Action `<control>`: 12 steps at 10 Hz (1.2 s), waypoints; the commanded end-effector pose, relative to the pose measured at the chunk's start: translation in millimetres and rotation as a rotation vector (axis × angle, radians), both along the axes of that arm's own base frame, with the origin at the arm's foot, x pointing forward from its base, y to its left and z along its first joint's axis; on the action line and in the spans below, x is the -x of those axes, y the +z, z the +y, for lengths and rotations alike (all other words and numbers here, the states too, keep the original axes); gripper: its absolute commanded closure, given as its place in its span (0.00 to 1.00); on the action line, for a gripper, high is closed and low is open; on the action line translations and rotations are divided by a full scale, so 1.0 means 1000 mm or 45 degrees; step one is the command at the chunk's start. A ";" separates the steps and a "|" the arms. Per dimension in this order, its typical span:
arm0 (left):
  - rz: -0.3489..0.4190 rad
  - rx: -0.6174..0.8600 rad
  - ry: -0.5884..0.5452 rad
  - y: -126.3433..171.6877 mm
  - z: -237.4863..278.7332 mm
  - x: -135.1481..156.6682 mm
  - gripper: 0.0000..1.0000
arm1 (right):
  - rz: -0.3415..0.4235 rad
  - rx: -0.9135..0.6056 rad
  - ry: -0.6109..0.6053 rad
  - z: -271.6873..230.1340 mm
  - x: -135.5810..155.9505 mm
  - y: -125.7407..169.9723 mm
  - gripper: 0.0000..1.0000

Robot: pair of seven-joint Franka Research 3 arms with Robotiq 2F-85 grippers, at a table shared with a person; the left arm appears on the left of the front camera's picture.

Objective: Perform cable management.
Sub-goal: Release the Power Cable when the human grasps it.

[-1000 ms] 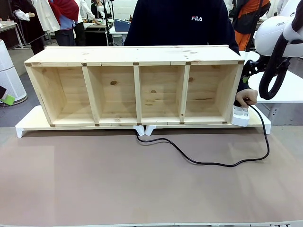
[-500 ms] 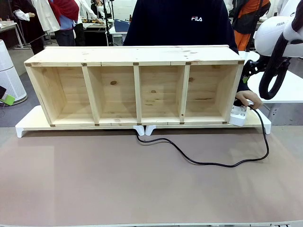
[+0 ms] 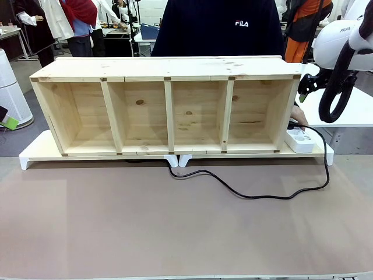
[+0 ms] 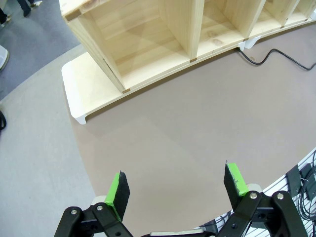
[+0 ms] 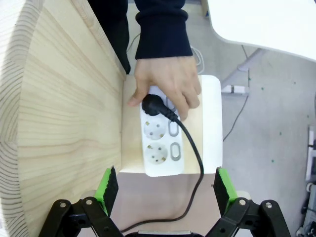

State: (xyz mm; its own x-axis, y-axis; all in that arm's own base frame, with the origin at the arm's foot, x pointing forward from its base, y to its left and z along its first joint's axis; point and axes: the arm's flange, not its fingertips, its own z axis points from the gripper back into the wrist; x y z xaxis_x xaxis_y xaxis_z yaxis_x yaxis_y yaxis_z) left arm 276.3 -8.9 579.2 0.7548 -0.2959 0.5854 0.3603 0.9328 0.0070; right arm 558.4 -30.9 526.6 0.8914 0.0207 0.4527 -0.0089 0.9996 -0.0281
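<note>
Black power cable (image 5: 190, 148) plugged into white plastic power strip (image 5: 160, 143)
Right gripper (image 5: 162, 190), wide open and empty, hovers just above; a hand (image 5: 168, 86) steadies the strip beyond it.

Robotics lab or data-collection floor — open-plan, not a home. A white robot arm (image 3: 341, 44) with a black hose loop stands at the right of a worktable (image 3: 175, 227) covered by a brownish mat. Staged prop on it: a bare pine shelf (image 3: 166, 108) lying on white risers (image 3: 35, 154), with a white power strip (image 3: 300, 140) beside it. Behind, more white tables (image 3: 349, 111) and other people standing at benches (image 3: 116, 32) — several stations in one room. Grey floor, loose leads under the neighbouring table in the right wrist view.
</note>
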 end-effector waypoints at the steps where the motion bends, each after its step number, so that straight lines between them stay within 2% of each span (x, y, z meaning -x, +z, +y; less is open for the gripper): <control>1: 0.012 0.009 0.007 -0.001 0.000 0.002 0.00 | 0.006 -0.001 -0.002 -0.001 0.001 -0.001 0.00; 12: 0.012 0.009 0.007 -0.001 0.000 0.002 0.00 | 0.006 -0.001 -0.002 -0.001 0.001 -0.001 0.00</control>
State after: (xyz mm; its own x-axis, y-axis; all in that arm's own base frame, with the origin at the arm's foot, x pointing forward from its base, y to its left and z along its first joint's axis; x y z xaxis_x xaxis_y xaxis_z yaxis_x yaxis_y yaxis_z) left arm 276.3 -8.9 579.2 0.7548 -0.2959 0.5854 0.3603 0.9328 0.0070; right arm 558.4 -30.9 526.6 0.8914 0.0207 0.4527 -0.0089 0.9996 -0.0281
